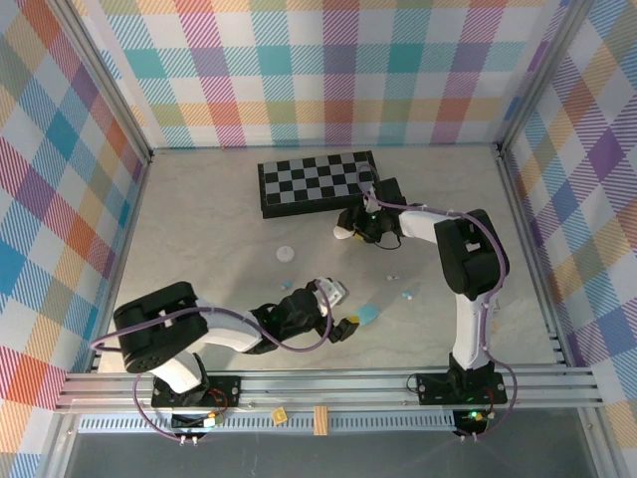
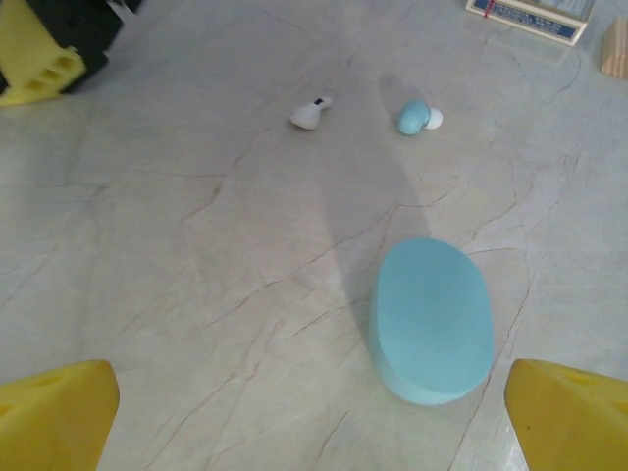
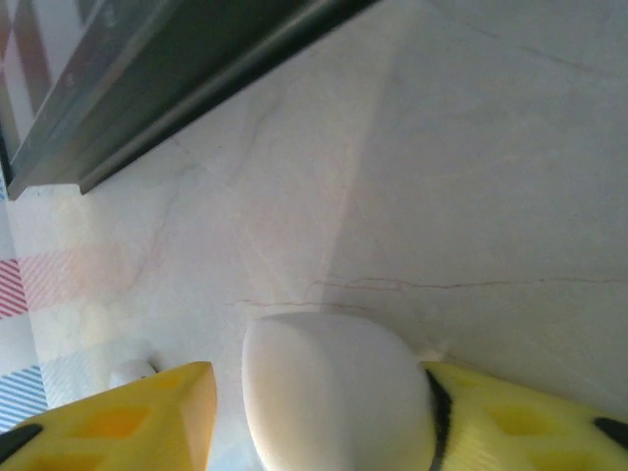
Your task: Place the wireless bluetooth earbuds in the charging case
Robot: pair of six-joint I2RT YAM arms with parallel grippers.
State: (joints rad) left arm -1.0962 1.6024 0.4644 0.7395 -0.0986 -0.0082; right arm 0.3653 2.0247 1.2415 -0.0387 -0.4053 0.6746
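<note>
Left gripper [image 2: 309, 392] is spread wide over the blue case [image 2: 432, 319], right gripper [image 3: 314, 392] is parted round the white case [image 3: 334, 363] (one pad touching), white earbud [image 2: 311, 113] and blue earbud [image 2: 417, 117] are seen beyond the blue case; either could be flicked off by an off-centre pinch.

Checkerboard [image 1: 317, 182] is lying flat at 12 o'clock on the marbled tabletop [image 1: 199, 229], its long edge tilting slightly. Plaid walls [image 1: 299, 70] are enclosing the tabletop on three sides. At 6 o'clock, beyond the metal rail [image 1: 328, 390], a wooden block [image 1: 320, 419] is sitting just beside a small yellow tile [image 1: 280, 414].
</note>
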